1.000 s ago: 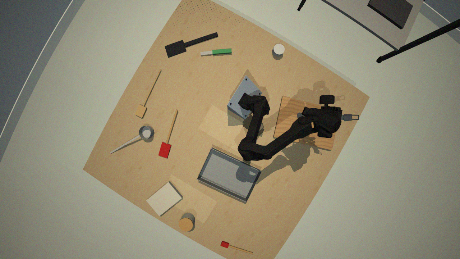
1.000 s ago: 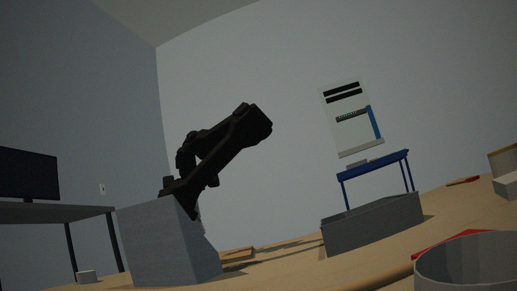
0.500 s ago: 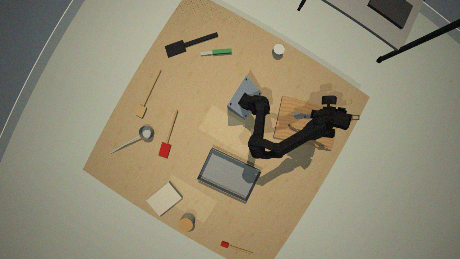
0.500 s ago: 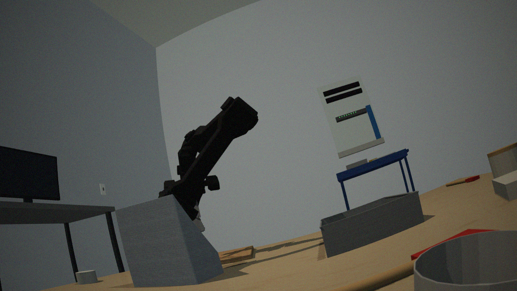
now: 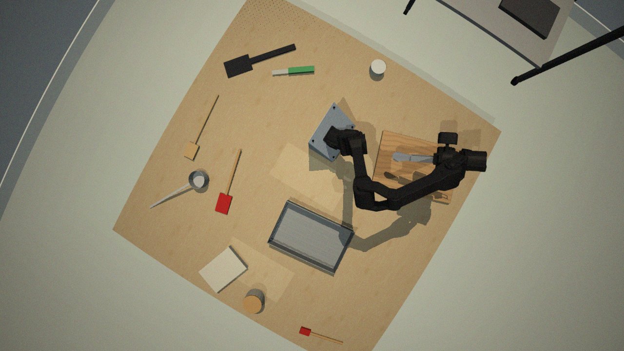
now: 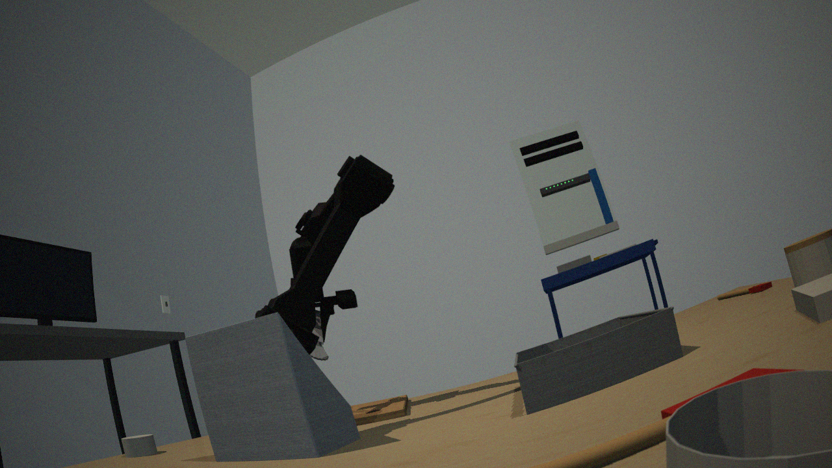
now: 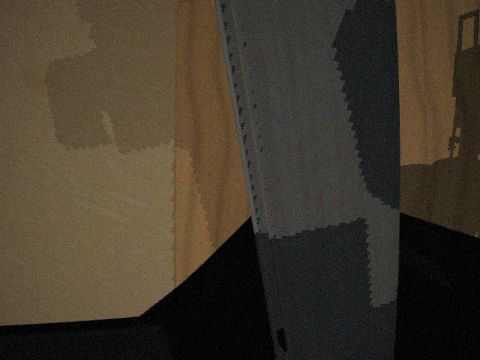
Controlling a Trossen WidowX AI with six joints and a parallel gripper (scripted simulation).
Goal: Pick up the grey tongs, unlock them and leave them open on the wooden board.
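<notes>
My gripper (image 5: 436, 158) (image 6: 316, 333) (image 7: 306, 220) is shut on the grey tongs (image 5: 412, 154) (image 6: 319, 350) (image 7: 314, 127). It holds them in the air over the wooden board (image 5: 395, 142) (image 6: 381, 409) (image 7: 207, 140). In the top view the tongs reach left from the fingers across the board. In the side view their pale tip hangs below the gripper, above the board. The wrist view shows one long grey arm of the tongs; I cannot tell whether they are sprung open. The grey roasting tin (image 5: 310, 235) (image 6: 598, 355) stands empty in front of the arm's elbow.
The arm's grey base block (image 5: 327, 126) (image 6: 255, 390) stands left of the board. A black spatula (image 5: 257, 58), a green-handled knife (image 5: 296, 69), a white cup (image 5: 378, 67), a red spatula (image 5: 226, 189), a ladle (image 5: 194, 182), a white block (image 5: 223, 268) and a cork cylinder (image 5: 253, 302) lie around the table.
</notes>
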